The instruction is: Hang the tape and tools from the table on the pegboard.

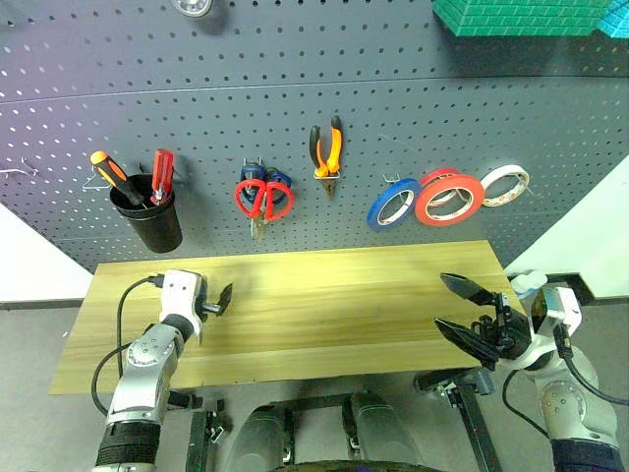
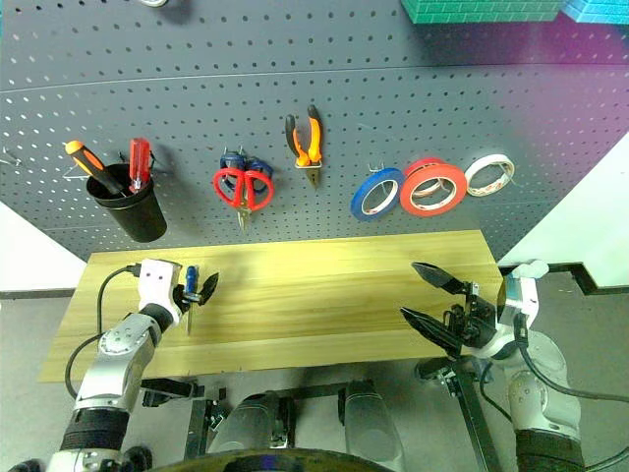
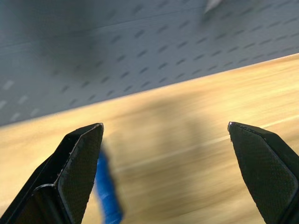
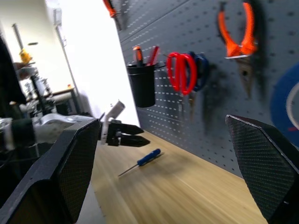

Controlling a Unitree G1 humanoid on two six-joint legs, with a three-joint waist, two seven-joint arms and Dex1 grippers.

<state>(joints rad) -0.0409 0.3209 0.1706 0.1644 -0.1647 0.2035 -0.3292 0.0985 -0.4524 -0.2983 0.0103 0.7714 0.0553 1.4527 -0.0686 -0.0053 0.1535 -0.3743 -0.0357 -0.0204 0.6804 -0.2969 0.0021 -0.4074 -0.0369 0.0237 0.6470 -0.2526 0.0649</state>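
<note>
Right eye view: left tool [image 2: 201, 288] is wide open and holds nothing. Blue screwdriver [image 2: 191, 283] lies on the counter [image 2: 324, 295] just beside it. Right tool [image 2: 429, 298] is wide open too, empty. Red tape [image 2: 432, 187], pliers [image 2: 306, 143] and red scissors [image 2: 242, 189] hang on the pegboard [image 2: 295, 88].

the red tape [image 1: 449, 199] hangs on the pegboard [image 1: 295, 108] at the right, a wide thin ring between a blue roll and a white one. the orange-and-black pliers [image 1: 327, 147] hang near the middle, jaws pointing down. just left of them hang the red-handled scissors [image 1: 263, 200] (overlapping a blue-handled pair). the small blue-handled screwdriver [image 2: 191, 283] lies on the light wood table [image 1: 334, 295] near its left end.
</note>
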